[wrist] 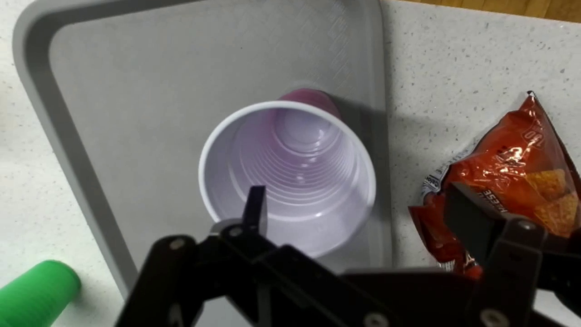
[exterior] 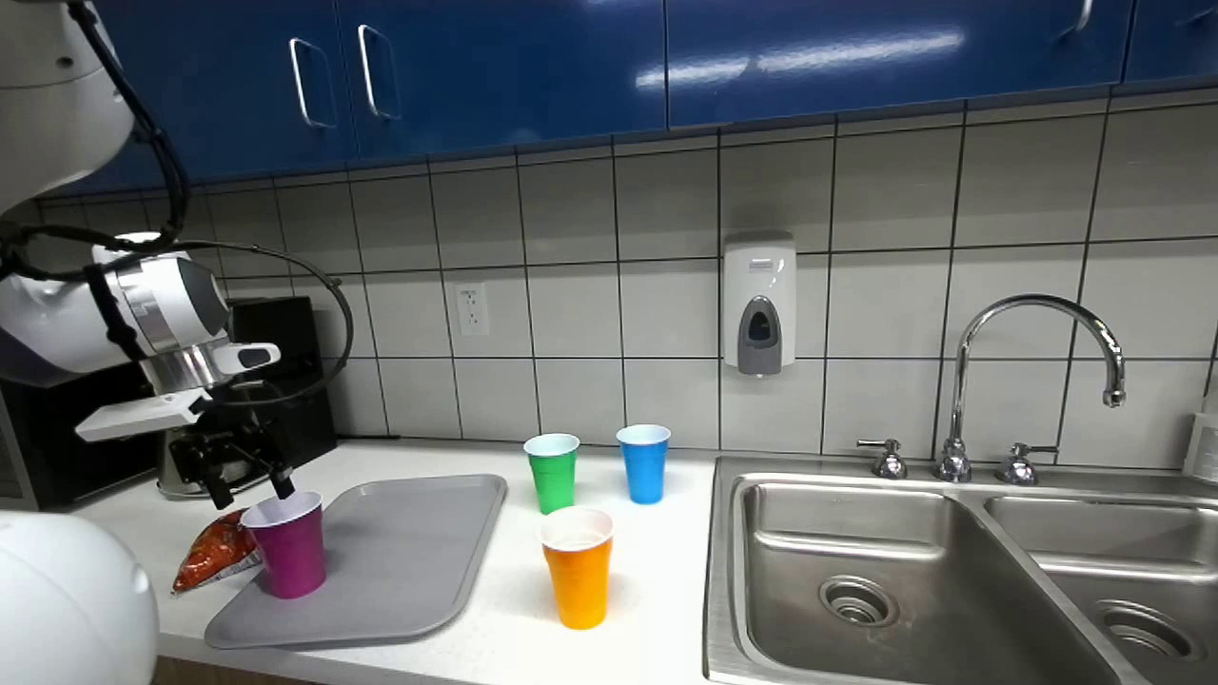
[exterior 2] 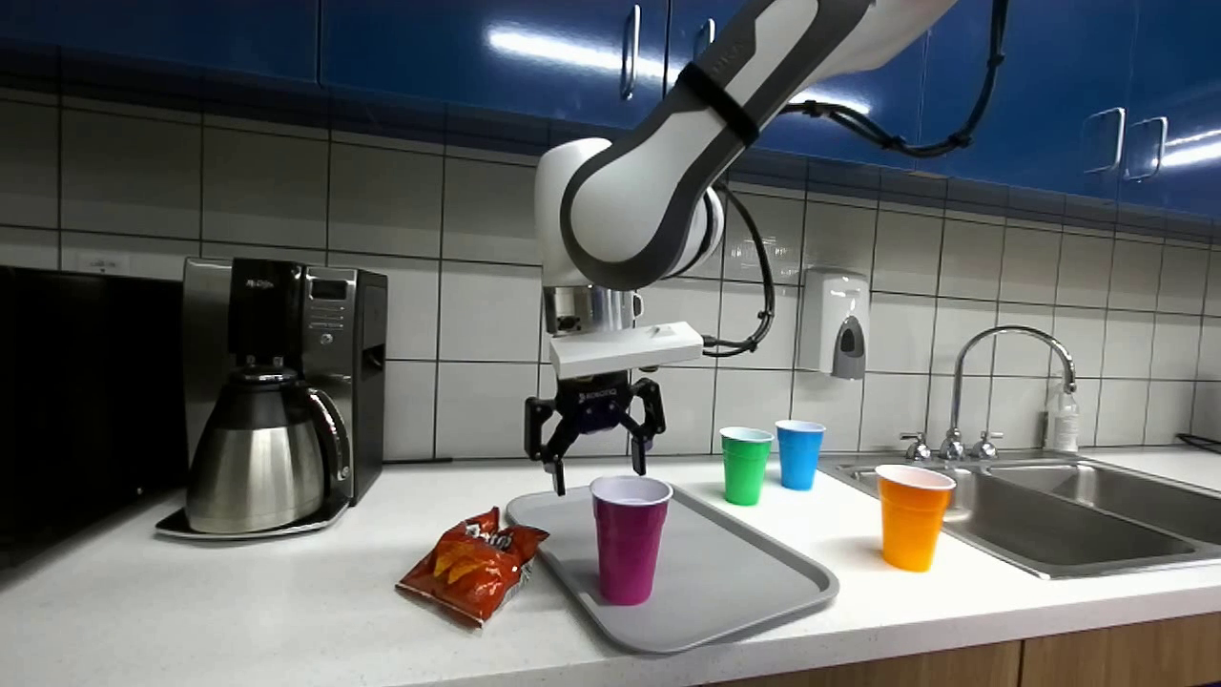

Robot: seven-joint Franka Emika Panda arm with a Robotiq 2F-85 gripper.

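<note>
the empty pincer (exterior 2: 599, 469) is being held spread wide above the tray's (exterior 2: 734, 558) left edge, near the purple cup (exterior 2: 630, 553).

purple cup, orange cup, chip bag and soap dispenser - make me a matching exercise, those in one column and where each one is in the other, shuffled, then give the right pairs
Things
1. purple cup
2. orange cup
3. chip bag
4. soap dispenser

Places
A. lying on the counter beside the gray tray
B. mounted on the tiled wall
C. upright on the gray tray
D. upright directly on the counter

Right pairs: 1-C, 2-D, 3-A, 4-B
</note>
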